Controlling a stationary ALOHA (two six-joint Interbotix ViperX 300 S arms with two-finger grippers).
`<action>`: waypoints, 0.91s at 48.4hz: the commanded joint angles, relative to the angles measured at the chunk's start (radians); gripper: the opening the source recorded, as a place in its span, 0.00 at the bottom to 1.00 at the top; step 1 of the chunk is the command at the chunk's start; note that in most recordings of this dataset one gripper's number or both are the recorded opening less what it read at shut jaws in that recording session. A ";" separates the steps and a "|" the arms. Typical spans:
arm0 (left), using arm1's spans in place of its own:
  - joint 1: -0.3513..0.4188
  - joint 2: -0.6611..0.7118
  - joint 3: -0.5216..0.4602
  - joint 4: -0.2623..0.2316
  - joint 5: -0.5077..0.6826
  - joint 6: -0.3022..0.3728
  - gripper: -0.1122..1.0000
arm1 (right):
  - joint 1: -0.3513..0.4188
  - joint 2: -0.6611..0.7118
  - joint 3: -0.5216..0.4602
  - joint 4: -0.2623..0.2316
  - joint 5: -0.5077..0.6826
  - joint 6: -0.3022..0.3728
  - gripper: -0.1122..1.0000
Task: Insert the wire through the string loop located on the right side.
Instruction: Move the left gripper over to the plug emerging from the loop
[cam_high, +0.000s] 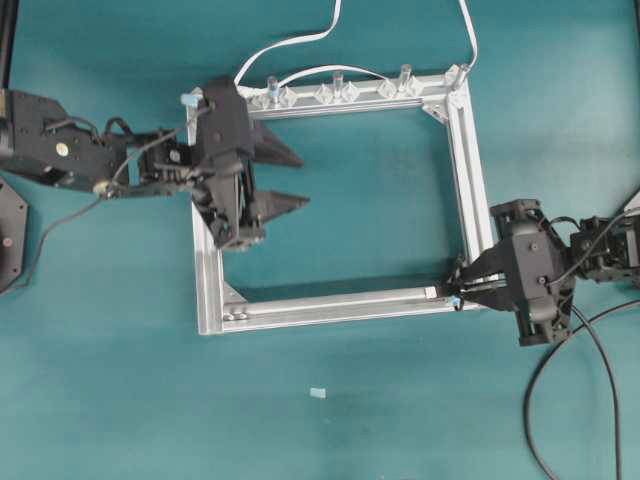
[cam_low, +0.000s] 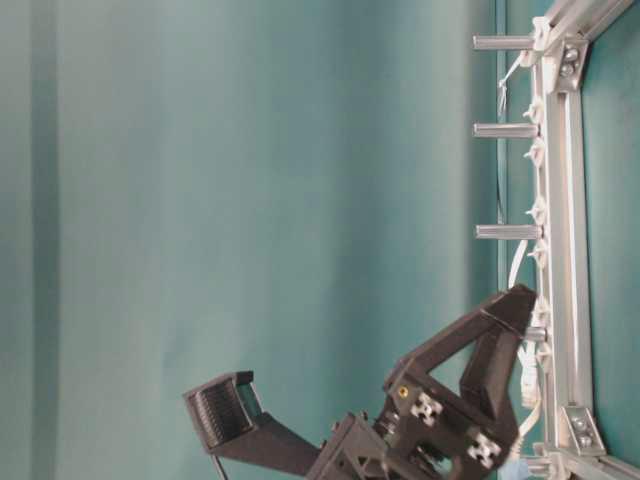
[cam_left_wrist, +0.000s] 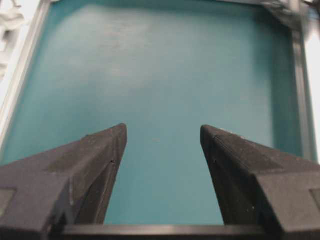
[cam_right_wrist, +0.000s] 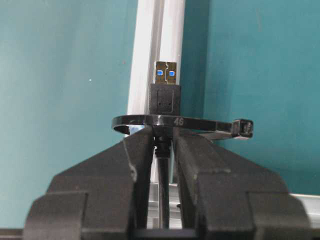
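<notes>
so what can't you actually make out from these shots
- Overhead: the string loop and the wire's plug are too small, just beyond the right gripper's fingertips.
- Right wrist view: whether the plug has passed through the loop or only stands behind it, with one angle only.
- Table-level: the right gripper is out of frame.
- Left wrist view: frame edges blurred.

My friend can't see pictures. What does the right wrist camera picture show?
The right gripper is shut on the wire just behind its plug, whose metal tip points up through the black string loop. Behind them, a silver frame bar runs up across the teal table.
</notes>
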 joint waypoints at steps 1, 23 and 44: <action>-0.038 -0.012 -0.018 0.003 -0.003 0.002 0.70 | -0.002 -0.006 -0.014 -0.003 -0.009 -0.002 0.25; -0.233 -0.011 -0.037 0.003 0.071 -0.006 0.70 | 0.000 -0.006 -0.014 -0.003 -0.018 -0.002 0.25; -0.249 -0.009 -0.044 0.003 0.100 -0.006 0.70 | -0.002 -0.006 -0.014 -0.003 -0.020 -0.002 0.25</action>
